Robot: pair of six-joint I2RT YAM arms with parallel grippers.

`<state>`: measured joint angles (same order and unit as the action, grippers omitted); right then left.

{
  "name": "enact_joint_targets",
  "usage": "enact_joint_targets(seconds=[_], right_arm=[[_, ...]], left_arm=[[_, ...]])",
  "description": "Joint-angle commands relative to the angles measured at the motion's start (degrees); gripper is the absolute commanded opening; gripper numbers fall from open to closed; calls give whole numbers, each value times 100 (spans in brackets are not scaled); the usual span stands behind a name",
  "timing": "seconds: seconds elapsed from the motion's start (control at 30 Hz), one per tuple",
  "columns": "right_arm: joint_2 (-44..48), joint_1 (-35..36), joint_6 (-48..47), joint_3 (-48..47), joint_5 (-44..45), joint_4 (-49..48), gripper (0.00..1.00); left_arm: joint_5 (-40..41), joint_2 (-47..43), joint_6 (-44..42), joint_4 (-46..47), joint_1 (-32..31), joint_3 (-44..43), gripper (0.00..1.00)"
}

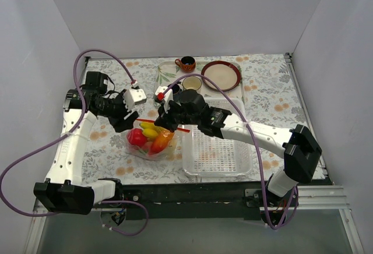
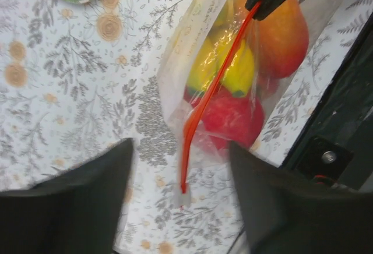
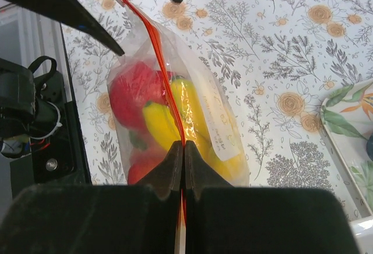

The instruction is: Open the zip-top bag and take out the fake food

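Observation:
The zip-top bag [image 1: 150, 142] is clear with a red-orange zip strip [image 3: 152, 44] and rests on the floral table between the two arms. It holds the fake food: a red pepper [image 3: 131, 88], yellow bananas [image 3: 160, 123] and a peach [image 2: 282, 32]. My right gripper [image 3: 184, 152] is shut on the zip strip near the middle of the mouth; it also shows in the top view [image 1: 166, 121]. My left gripper [image 2: 182, 201] is open, its fingers either side of one end of the strip without touching it. In the top view it [image 1: 129, 123] is at the bag's left.
A white slotted basket [image 1: 217, 172] stands just right of the bag. At the back are a red-rimmed plate [image 1: 221, 74], a brown cup [image 1: 186, 63], a second cup [image 1: 192, 83] and a floral tray [image 1: 168, 69]. The table's dark front edge [image 1: 192, 193] is near the bag.

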<state>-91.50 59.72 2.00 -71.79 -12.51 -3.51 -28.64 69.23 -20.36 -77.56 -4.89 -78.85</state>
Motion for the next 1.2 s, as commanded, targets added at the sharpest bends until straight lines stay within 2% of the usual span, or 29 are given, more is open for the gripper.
enact_joint_targets(seconds=[0.0,0.07,0.13,0.23,0.37,0.4,0.47,0.5,0.6,0.73,0.83,0.93,1.0,1.07,1.17], right_arm=[[36,-22,-130,-213,21,70,1],[54,-66,-156,-239,38,113,1],[89,-119,-182,-283,73,166,1],[229,-189,-182,-266,161,254,1],[466,-294,-191,-99,249,245,1],[545,-312,-182,-64,275,228,1],[590,-347,-182,-20,241,193,1],[625,-356,-191,15,241,175,1],[625,-347,-183,42,214,175,1],[634,-356,-156,104,232,96,1],[634,-356,-121,130,179,52,1],[669,-365,-77,200,82,8,1],[695,-356,-51,235,74,-9,1],[765,-356,-51,288,82,-27,1],[827,-356,-42,315,91,-18,1]], left_arm=[[51,-50,654,213,-4,-333,98],[78,-233,1067,863,83,-281,98],[-263,-462,1174,1494,329,-1,98],[-911,-595,1149,1831,1067,264,98],[-2274,-157,517,1184,2531,160,98],[-2556,149,2,903,2754,90,98],[-3268,476,-623,-150,3237,-155,98],[-3357,608,-410,-206,3257,-166,98],[-3717,487,-582,-198,3266,342,98],[-4385,-251,-1486,-189,3266,1204,98],[-4982,-463,-1604,-24,3266,1617,98],[-5563,-244,-1252,531,3266,1758,98],[-5983,89,-1706,296,3275,1829,98],[-6214,370,-2529,-152,3266,1917,98],[-6513,819,-2735,-189,3266,2083,98]])
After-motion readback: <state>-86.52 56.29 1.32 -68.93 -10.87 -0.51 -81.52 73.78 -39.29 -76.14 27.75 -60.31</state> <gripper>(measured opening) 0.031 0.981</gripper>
